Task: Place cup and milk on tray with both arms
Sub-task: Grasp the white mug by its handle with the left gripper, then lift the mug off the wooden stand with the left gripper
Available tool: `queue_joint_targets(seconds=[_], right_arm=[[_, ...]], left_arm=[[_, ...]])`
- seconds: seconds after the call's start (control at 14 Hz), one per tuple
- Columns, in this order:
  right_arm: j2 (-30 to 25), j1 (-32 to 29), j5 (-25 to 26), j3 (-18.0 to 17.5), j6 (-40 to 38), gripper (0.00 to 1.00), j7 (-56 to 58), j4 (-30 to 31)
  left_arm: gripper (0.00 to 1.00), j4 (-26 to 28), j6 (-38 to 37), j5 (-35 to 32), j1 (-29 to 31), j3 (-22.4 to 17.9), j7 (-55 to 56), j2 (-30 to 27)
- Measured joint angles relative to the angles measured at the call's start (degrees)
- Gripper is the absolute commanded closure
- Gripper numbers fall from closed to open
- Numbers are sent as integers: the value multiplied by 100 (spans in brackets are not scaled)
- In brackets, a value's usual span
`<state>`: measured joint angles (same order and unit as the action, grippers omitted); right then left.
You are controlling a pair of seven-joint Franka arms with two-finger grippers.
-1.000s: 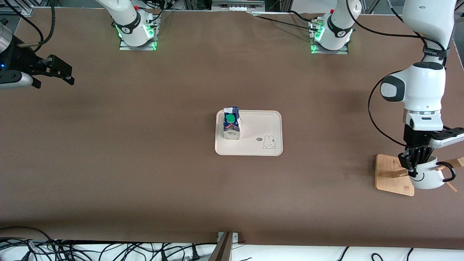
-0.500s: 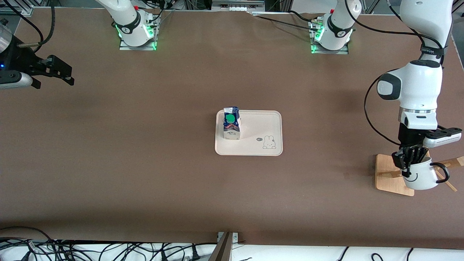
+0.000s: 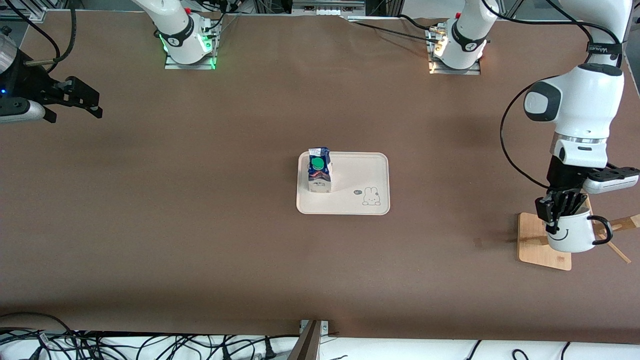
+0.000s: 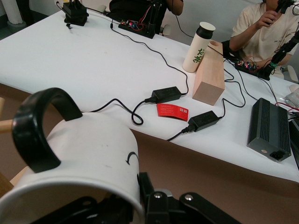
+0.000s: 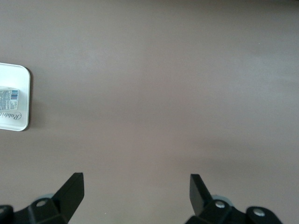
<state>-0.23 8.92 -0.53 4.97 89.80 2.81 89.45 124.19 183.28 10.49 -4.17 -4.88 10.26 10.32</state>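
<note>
The cup (image 3: 570,235), a white mug with a black smiley and a black handle, hangs over the wooden rack base (image 3: 535,240). My left gripper (image 3: 552,220) is shut on its rim, one finger inside and one outside. In the left wrist view the cup (image 4: 88,154) fills the foreground around that gripper (image 4: 126,196). The milk (image 3: 319,172) stands upright on the cream tray (image 3: 370,170), at the tray's end toward the right arm. My right gripper (image 3: 76,114) waits open over bare table at the right arm's end. Its wrist view shows the open gripper (image 5: 135,186), the tray's corner (image 5: 18,74) and the carton (image 5: 8,99).
A slanted wooden peg (image 3: 625,222) sticks out of the rack next to the cup's handle (image 3: 602,230). Brown table mat lies bare between rack and tray. A white table (image 4: 93,60) with cables, adapters and a wooden block (image 4: 210,74) shows in the left wrist view.
The left gripper has carried the cup up and off the rack's peg, shifting it toward the tray. The right arm, the milk and the tray have not moved.
</note>
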Motion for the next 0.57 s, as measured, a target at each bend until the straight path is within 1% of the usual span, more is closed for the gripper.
queue_joint_targets(seconds=[0.14,0.43,0.57], right_arm=[[0,0,0,0,4,0,0,0],[0,0,0,-1,18,0,-1,-7],[0,0,0,-1,25,0,-1,-9]], left_arm=[[100,22,-294,0,0,1,0,-49],[100,-150,-1725,0,-31,10,31,-180],[100,-272,-2215,2,-37,7,287,-226]])
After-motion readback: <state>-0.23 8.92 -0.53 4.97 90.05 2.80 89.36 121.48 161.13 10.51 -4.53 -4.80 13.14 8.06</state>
